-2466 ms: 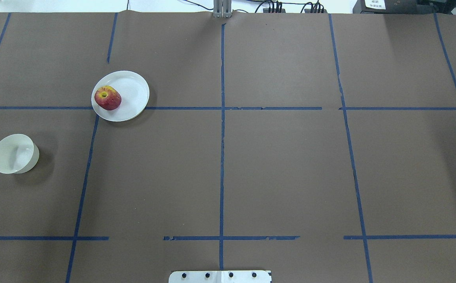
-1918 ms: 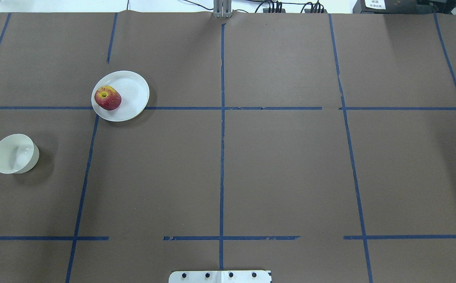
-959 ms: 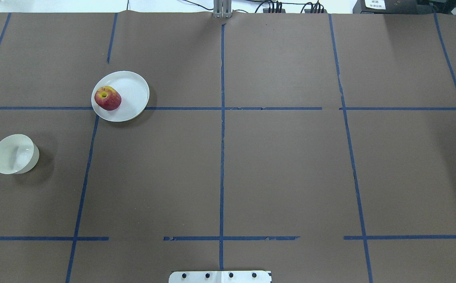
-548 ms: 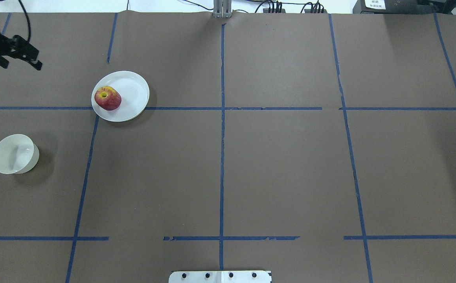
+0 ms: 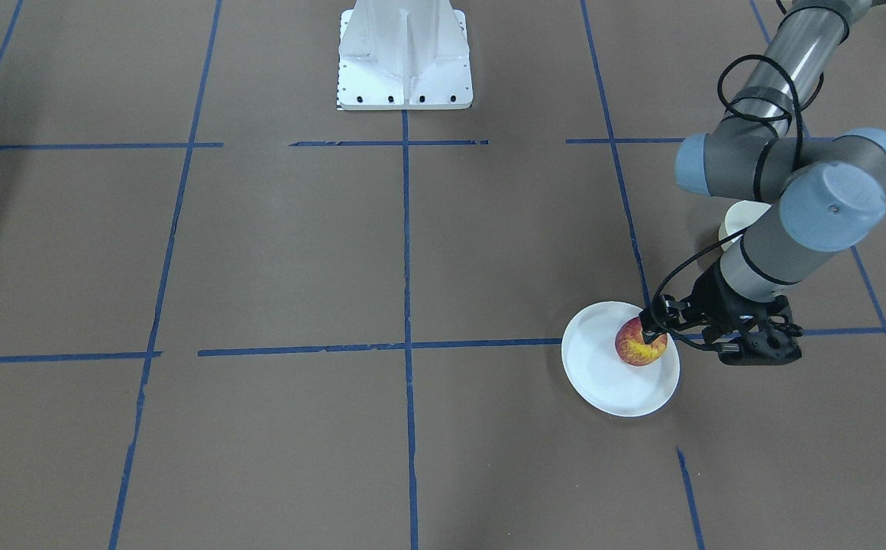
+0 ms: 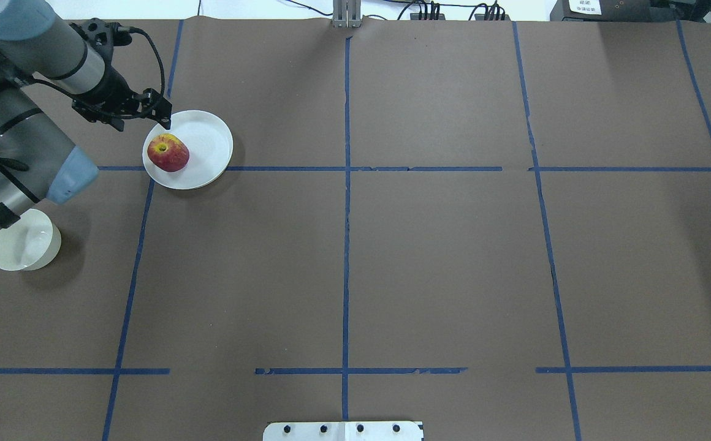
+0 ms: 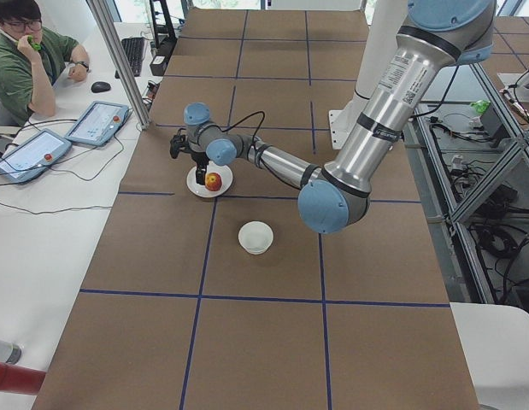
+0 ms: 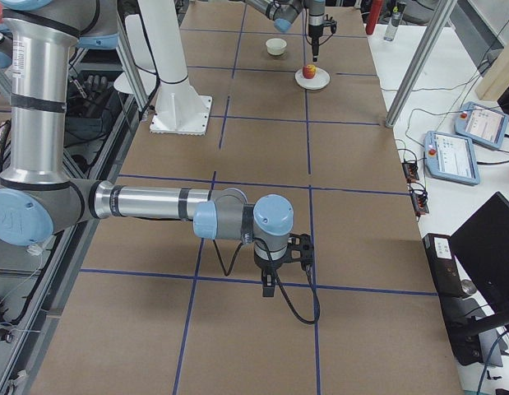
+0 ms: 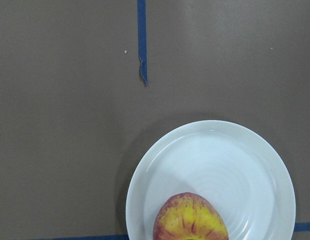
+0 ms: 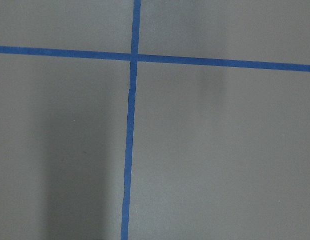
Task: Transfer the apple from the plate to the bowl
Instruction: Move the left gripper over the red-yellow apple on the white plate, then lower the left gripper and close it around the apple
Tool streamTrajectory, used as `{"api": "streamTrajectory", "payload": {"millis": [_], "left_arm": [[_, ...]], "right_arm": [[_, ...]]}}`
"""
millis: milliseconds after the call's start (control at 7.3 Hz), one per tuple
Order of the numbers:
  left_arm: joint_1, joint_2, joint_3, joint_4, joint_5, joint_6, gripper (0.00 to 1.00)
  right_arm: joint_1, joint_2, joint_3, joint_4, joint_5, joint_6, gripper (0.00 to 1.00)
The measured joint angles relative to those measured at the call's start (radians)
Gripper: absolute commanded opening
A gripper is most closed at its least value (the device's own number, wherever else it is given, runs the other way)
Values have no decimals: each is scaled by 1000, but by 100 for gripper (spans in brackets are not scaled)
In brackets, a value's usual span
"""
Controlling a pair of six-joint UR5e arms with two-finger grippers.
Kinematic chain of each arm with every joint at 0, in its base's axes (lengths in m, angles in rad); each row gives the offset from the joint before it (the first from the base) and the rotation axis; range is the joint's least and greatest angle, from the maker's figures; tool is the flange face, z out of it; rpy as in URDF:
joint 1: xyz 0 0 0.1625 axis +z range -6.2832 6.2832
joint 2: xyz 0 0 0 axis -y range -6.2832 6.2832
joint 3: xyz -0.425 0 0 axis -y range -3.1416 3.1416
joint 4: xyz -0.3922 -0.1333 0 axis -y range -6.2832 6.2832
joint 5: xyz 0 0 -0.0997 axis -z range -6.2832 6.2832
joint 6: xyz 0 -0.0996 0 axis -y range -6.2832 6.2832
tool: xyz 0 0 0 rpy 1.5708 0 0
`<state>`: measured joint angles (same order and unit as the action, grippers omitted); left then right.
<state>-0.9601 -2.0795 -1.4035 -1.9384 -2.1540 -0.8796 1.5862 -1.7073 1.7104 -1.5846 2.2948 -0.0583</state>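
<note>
The apple point(image 6: 168, 153) sits on the plate point(image 6: 208, 147), off-centre toward the rim on the robot's left and slightly toward the robot, and the plate stands on the brown-papered table point(image 6: 441, 257). The left gripper point(image 6: 159, 113) hangs above the plate's far-left rim, and from its fingers the apple lies a little toward the robot; in the wrist view the apple point(image 9: 191, 218) shows only at the bottom edge, so by my reading the fingers are not yet centred over it. They stand wide apart, though in the front view point(image 5: 653, 325) the tips read as one dark shape over the apple point(image 5: 640, 344), with no clear gap. The apple is nearly round, so it has no long axis worth aligning to; its yellow stem hollow faces upward, tilted somewhat toward the robot's left. The bowl point(image 6: 23, 240) stands well apart from the plate, nearer the robot and further to its left, partly under the left arm's elbow. The left arm is plainly the nearer one; the right gripper point(image 8: 275, 276) hangs low over bare table well apart from both dishes, and its fingers' state cannot be told.
</note>
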Motion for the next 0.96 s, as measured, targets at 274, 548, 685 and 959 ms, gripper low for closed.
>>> {"api": "streamTrajectory", "payload": {"millis": [274, 548, 685, 959], "left_arm": [[44, -6, 16, -10, 22, -35, 100], [81, -7, 41, -37, 62, -60, 100], [90, -7, 50, -52, 79, -69, 100], [97, -6, 63, -62, 89, -75, 72]], "right_arm": [[0, 0, 0, 0, 0, 0, 100], [0, 0, 0, 0, 0, 0, 100], [0, 0, 0, 0, 0, 0, 100], [0, 0, 0, 0, 0, 0, 100]]}}
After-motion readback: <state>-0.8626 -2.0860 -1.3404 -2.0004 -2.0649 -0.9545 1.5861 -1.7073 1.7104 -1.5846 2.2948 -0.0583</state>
